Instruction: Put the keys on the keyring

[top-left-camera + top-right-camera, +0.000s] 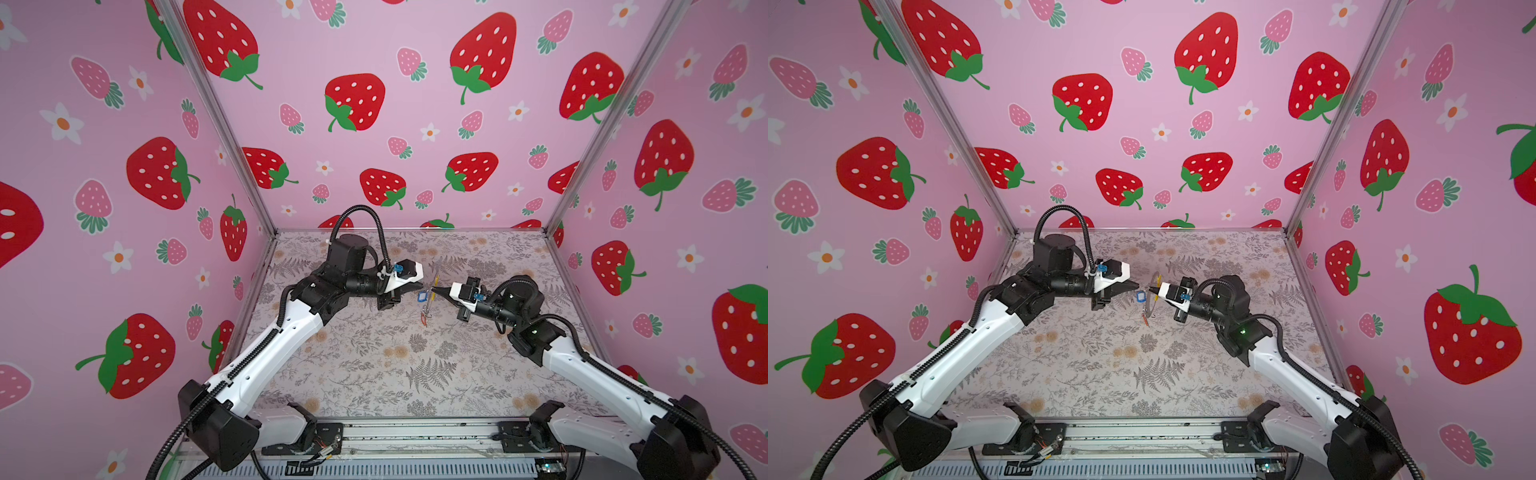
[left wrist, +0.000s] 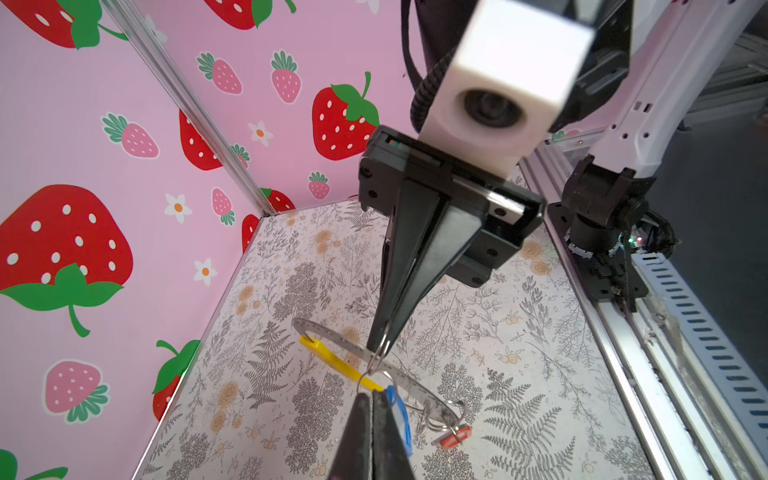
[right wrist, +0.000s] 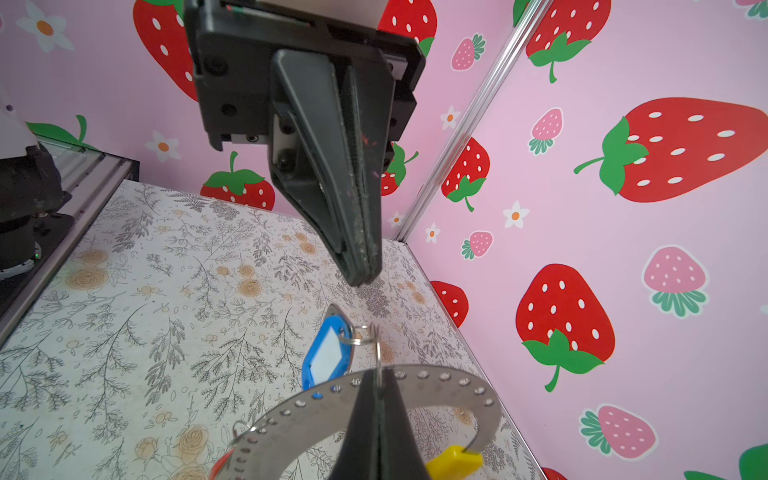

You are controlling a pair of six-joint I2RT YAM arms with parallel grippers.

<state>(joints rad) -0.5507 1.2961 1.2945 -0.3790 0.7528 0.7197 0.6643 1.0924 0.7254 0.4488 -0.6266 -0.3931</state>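
Observation:
My right gripper (image 1: 434, 289) is shut on the keyring (image 3: 436, 378), a grey perforated hoop with a yellow segment (image 2: 332, 359), and holds it above the table. In both top views the keyring (image 1: 428, 309) shows almost edge-on. The blue-tagged key (image 3: 328, 353) hangs from the hoop by a small wire ring beside my right fingertips. At the hoop's lower end dangles the red-tagged key (image 2: 455, 436). My left gripper (image 3: 365, 278) is shut with nothing between its fingers. It hovers just beside the blue tag (image 1: 422, 296) and facing the right gripper (image 2: 380, 349).
A floral-printed table (image 1: 374, 365) lies under both arms, boxed in by pink strawberry walls (image 1: 415, 124) at the back and sides. An aluminium rail (image 1: 415, 436) with the arm bases runs along the front edge.

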